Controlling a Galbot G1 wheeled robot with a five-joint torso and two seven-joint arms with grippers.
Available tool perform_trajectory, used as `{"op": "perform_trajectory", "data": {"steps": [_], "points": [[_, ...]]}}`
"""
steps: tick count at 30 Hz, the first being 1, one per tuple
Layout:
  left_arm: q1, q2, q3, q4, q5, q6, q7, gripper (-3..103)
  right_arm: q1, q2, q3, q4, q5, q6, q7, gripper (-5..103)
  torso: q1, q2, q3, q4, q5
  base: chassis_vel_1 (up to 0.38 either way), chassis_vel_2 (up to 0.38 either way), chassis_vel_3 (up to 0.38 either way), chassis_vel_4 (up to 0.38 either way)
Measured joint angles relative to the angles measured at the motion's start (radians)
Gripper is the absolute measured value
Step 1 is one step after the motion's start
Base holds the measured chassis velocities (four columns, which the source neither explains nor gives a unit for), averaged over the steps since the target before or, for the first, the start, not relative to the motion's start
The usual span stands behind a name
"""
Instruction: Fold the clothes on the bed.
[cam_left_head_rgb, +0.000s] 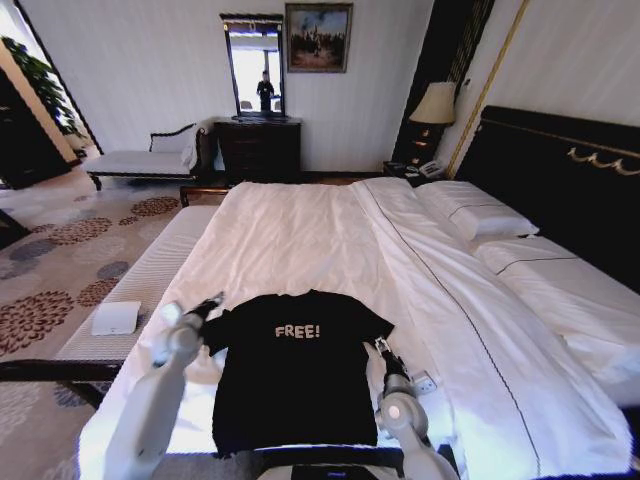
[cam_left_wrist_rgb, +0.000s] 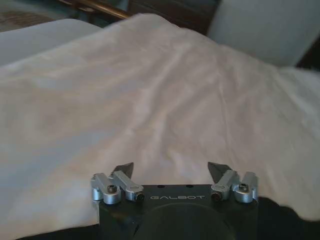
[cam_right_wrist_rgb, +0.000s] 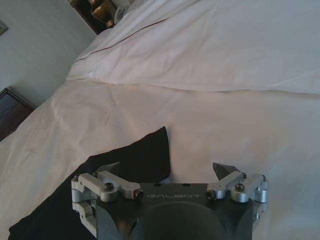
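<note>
A black T-shirt (cam_left_head_rgb: 295, 370) printed "FREE!" lies flat, front up, on the white sheet of the bed (cam_left_head_rgb: 290, 230), close to the near edge. My left gripper (cam_left_head_rgb: 213, 301) hovers at the shirt's left sleeve. In the left wrist view the left gripper (cam_left_wrist_rgb: 171, 170) is open over bare sheet (cam_left_wrist_rgb: 165, 100). My right gripper (cam_left_head_rgb: 381, 345) sits at the shirt's right sleeve. The right wrist view has the right gripper (cam_right_wrist_rgb: 166, 169) open, with the black sleeve (cam_right_wrist_rgb: 135, 160) just ahead of its fingers. Nothing is held.
White pillows (cam_left_head_rgb: 475, 215) and a dark headboard (cam_left_head_rgb: 560, 160) lie on the right. A padded bench (cam_left_head_rgb: 150, 270) with a small white item (cam_left_head_rgb: 115, 318) runs along the bed's left side. A chaise (cam_left_head_rgb: 150, 160), dresser (cam_left_head_rgb: 258, 145) and lamp (cam_left_head_rgb: 435, 105) stand at the far wall.
</note>
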Motion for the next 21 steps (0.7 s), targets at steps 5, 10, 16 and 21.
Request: {"op": "perform_trajectory", "data": {"steps": [5,10,16,21], "points": [[-0.087,-0.031,0.086,0.113,0.056,-0.018,0.032,100,-0.013,0.007,0.002,0.012,-0.012,-0.001,0.003,100,0.000,0.000,0.000,0.0002,-0.0001,0.000,0.000,0.000,0.000],[-0.139,-0.049,0.136,0.199,0.098,-0.034,0.059,100,-0.025,0.010,0.009,0.009,-0.016,0.000,0.003,100,0.000,0.000,0.000,0.0001,0.0001,0.000,0.000,0.000,0.000],[-0.174,-0.069,0.168,0.267,0.108,-0.043,0.071,100,-0.027,0.010,0.013,-0.003,-0.017,0.007,0.002,100,0.000,0.000,0.000,0.0003,0.0000,0.000,0.000,0.000,0.000],[-0.185,-0.089,0.176,0.282,0.103,-0.038,0.063,94,-0.020,0.008,0.015,-0.007,-0.015,0.008,0.002,100,0.000,0.000,0.000,0.0002,0.0000,0.000,0.000,0.000,0.000]]}}
